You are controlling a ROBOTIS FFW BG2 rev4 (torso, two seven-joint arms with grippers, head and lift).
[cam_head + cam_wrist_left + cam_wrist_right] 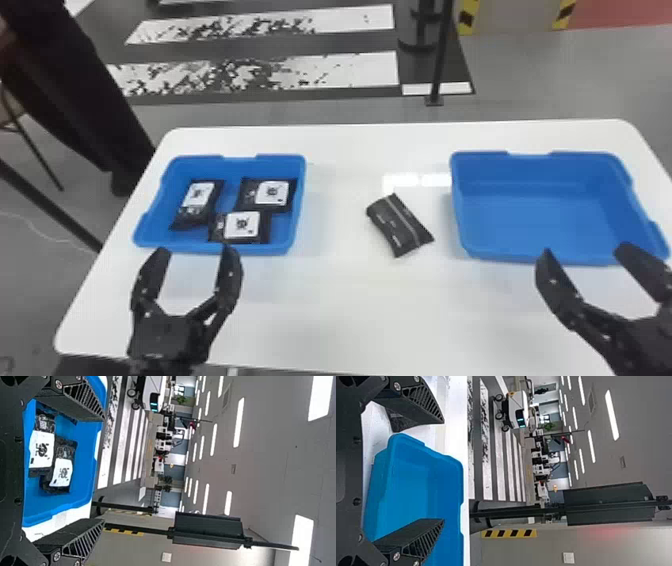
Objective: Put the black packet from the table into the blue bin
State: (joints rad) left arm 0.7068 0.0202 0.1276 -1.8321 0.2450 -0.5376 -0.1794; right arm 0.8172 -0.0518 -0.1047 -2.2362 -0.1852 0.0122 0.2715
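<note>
Awaiting whole transfer: soft black packet [399, 225] on white table [320, 310] between blue plastic bins [530, 215], one holding three labelled packets [242, 226]. Left gripper [196, 249], right gripper [585, 249] gape wide, grasping nothing.

Right wrist view: the gripper [585, 250] partly hides the empty blue bin.

- a large indoor hall, most like a robotics lab or test space — exactly which, i cannot tell
- white crosswalk-like bands [350, 72] on the dark floor, their paint worn in patches
- a white wheeled machine [519, 412] beyond the tabletop [340, 310]
- yellow-and-black warning tape [508, 533] low along a plain wall [550, 550]
- rows of strip lights [611, 414] across a broad ceiling [645, 447] — and greenery [548, 426] far back
</note>
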